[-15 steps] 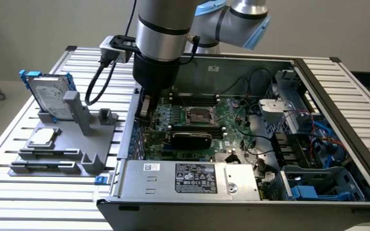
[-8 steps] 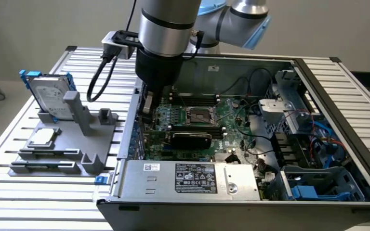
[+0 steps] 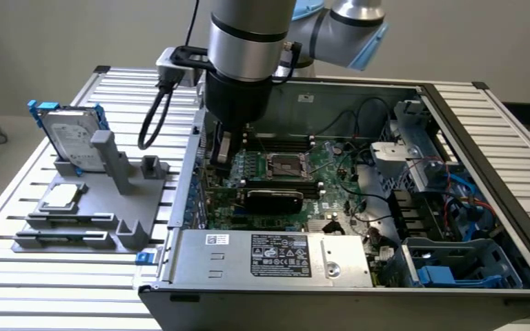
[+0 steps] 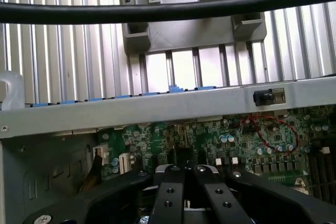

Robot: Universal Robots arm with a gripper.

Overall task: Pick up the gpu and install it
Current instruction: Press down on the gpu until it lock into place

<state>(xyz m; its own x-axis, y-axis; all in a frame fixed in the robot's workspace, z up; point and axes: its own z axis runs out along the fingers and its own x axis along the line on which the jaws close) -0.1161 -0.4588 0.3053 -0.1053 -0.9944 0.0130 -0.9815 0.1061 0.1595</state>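
Down inside the computer case (image 3: 472,148), hard by its wall on the exterior view's left: claw (image 3: 219,158), shut, grip on anything impossible to judge. Nearer the case's middle: gpu (image 3: 275,200), black shroud up, apparently seated on the motherboard (image 3: 339,172). Looks like the install stage; calls for a clean path along that wall.

The arm (image 3: 246,48) is cut off by the exterior view's top edge, and its lower part hides the pincer tips and part of the motherboard (image 3: 283,172). The gpu (image 3: 275,200) shows its black shroud, with its board face hidden. In the wrist view the pincer (image 4: 184,174) runs off the picture's edge, and a blurred black cable (image 4: 157,10) crosses the desk (image 4: 68,51).
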